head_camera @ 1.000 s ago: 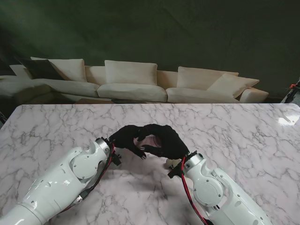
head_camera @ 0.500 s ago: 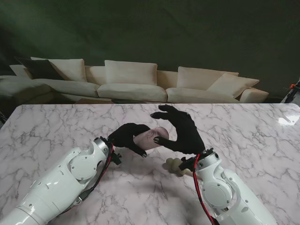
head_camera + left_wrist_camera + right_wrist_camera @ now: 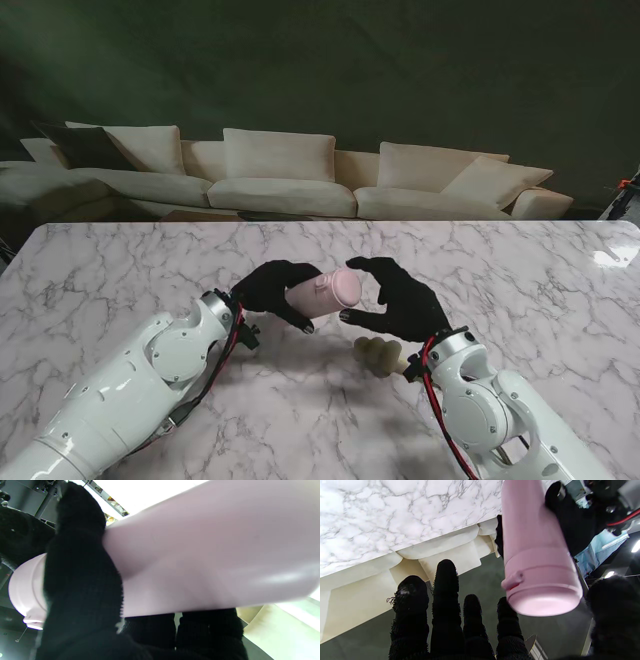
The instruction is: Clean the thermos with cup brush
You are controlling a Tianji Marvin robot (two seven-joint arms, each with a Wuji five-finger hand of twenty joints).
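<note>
1. Left hand [image 3: 275, 288] is clamped round the pink thermos [image 3: 323, 291], holding it off the table [image 3: 520, 290]. The bottle is tilted, lid end pointing up and to my right.
2. Left wrist cam: thermos [image 3: 205, 552] fills most of the view. One black-gloved finger [image 3: 80, 575] wraps over the body near the lid end, and more fingers sit under it.
3. Right hand [image 3: 398, 298] is empty, fingers apart. Thumb and fingers curve round the lid end w/o touching, as far as the stand view shows.
4. Right wrist cam: thermos [image 3: 535, 555] with its lid [image 3: 542, 590] sits just beside the right hand's fingers [image 3: 445, 595]. Four of them stand straight and spread, and the lid overlaps the nearest fingertip in this view. The thumb is a dark blur at the edge.
5. The lid is on the thermos, w/ a small tab on its side.
6. Cup brush [image 3: 380, 354]: a cream sponge head lies on the table, nearer to me than the right hand, just by the right wrist. Its handle is hidden behind the wrist. Neither hand touches it.
7. Table is white marble w/ grey veins.
8. Beyond the table's far edge there's a cream sofa [image 3: 290, 175] w/ cushions, against a dark green wall.
</note>
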